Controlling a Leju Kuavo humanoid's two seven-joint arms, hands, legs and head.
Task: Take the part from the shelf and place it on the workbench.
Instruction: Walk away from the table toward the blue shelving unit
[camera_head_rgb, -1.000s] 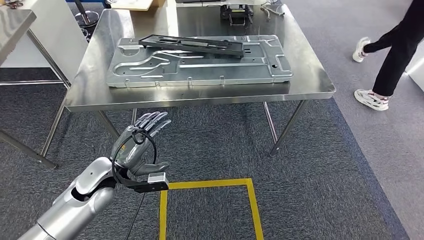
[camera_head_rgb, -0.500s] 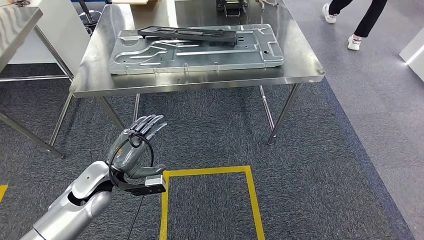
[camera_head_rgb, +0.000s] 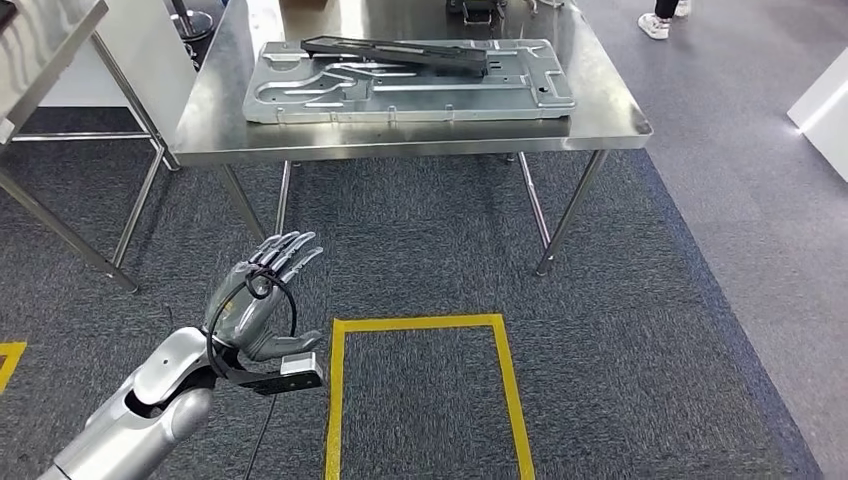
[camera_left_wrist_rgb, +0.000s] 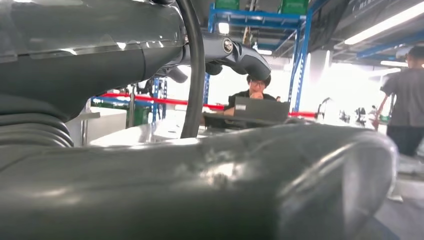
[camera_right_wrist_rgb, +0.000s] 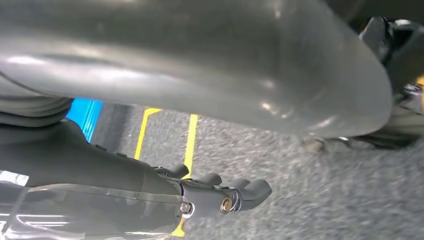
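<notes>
Steel workbench (camera_head_rgb: 420, 135) carries grey stamped panel (camera_head_rgb: 400, 95); black part (camera_head_rgb: 395, 52) atop panel.

L robot hand (camera_head_rgb: 258, 293) raised, fingers apart, holding nothing, R robot hand (camera_right_wrist_rgb: 220, 197) hanging, fingers loosely extended

Workbench (camera_head_rgb: 400, 140): brushed steel top, smooth, dull sheen, slim metal legs. On it, large stamped sheet-metal panel (camera_head_rgb: 420, 95), pale grey, satin, ribbed and embossed. Across panel, black part (camera_head_rgb: 400, 52), matt, looks like plastic or painted metal, cannot tell which. Floor carpet (camera_head_rgb: 620, 330): dark grey, coarse, speckled weave; yellow tape outline (camera_head_rgb: 420, 323) on it, matt. My left hand (camera_head_rgb: 258, 300): silver-grey palm shell, smooth, semi-gloss; my fingers (camera_head_rgb: 290, 250) shiny silver. My right hand (camera_right_wrist_rgb: 215, 197): dark matt fingers, glossy grey thumb.
</notes>
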